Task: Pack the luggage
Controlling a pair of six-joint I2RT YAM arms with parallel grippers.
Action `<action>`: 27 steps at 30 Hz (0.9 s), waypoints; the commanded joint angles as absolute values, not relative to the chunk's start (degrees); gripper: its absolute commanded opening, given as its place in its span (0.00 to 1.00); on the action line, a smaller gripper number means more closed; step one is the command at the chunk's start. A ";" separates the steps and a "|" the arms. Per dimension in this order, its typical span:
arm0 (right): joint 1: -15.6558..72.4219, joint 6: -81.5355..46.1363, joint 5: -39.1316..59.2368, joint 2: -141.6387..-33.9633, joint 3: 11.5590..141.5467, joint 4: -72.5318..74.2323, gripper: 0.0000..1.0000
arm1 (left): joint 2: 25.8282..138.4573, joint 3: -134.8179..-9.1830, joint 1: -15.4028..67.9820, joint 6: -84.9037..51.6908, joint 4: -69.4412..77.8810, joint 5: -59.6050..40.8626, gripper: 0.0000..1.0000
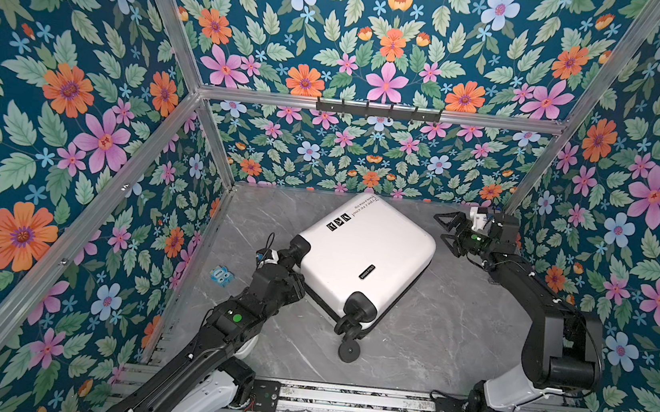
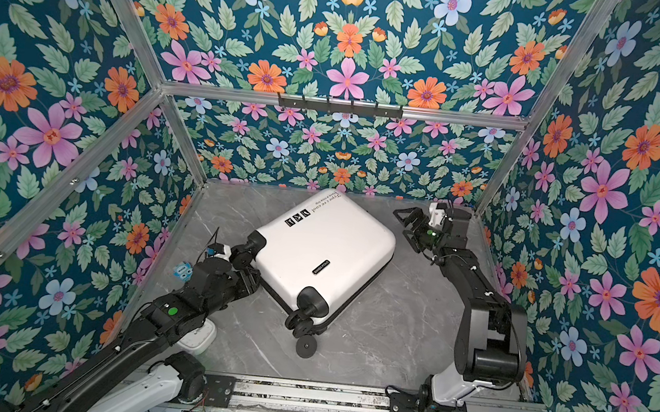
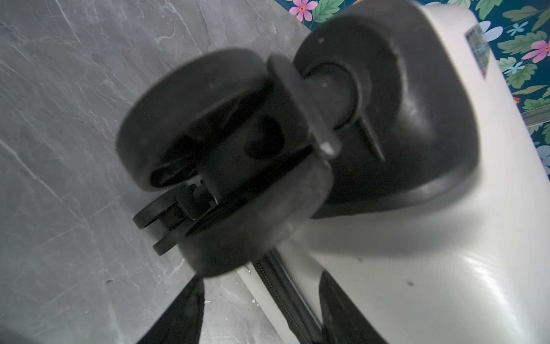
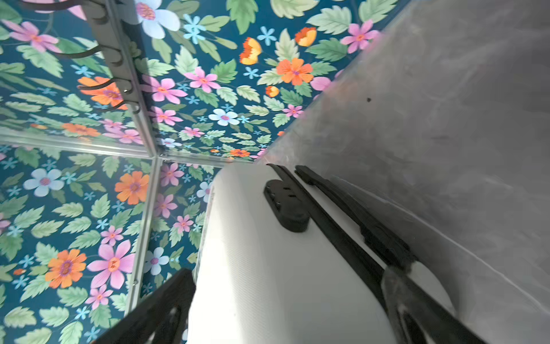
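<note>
White hard-shell suitcase (image 1: 360, 256), closed flat: likely stiff, slick, bulky.
Hold by the zipper rim (image 3: 285, 303): left gripper (image 3: 262, 278) straddles it, clench unclear; right gripper (image 1: 445, 229) gapes empty.

The left arm (image 1: 217, 331) and right arm (image 1: 557, 335) are made black, with white lower shells. Green dots (image 1: 237, 317) are shown on both.

Print on the luggage (image 1: 361, 252)
At 12 o'clock, a line (image 1: 363, 207) reads roughly "Type … cool", three icons (image 1: 338, 222) beside it; badge (image 1: 367, 272) at 5 o'clock illegible.
</note>
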State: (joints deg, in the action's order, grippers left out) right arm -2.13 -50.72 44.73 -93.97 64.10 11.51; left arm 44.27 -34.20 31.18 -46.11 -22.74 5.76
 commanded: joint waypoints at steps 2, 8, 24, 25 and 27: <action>-0.04 -49.23 50.62 -98.75 67.55 10.61 0.99 | 45.53 -33.68 29.96 -45.11 -19.23 2.48 0.61; 0.94 -47.52 52.36 -99.73 66.17 11.37 0.98 | 47.84 -33.91 28.18 -44.25 -17.10 0.71 0.61; 3.37 -42.01 57.74 -87.58 54.84 7.41 0.95 | 52.97 -35.92 24.99 -40.05 -16.43 -0.61 0.64; 3.71 -41.56 57.51 -86.28 53.94 6.43 0.95 | 53.21 -36.02 24.59 -39.59 -16.44 -0.85 0.65; 4.30 -40.75 57.10 -83.94 52.02 4.91 0.95 | 53.90 -36.37 23.64 -38.80 -16.49 -1.54 0.66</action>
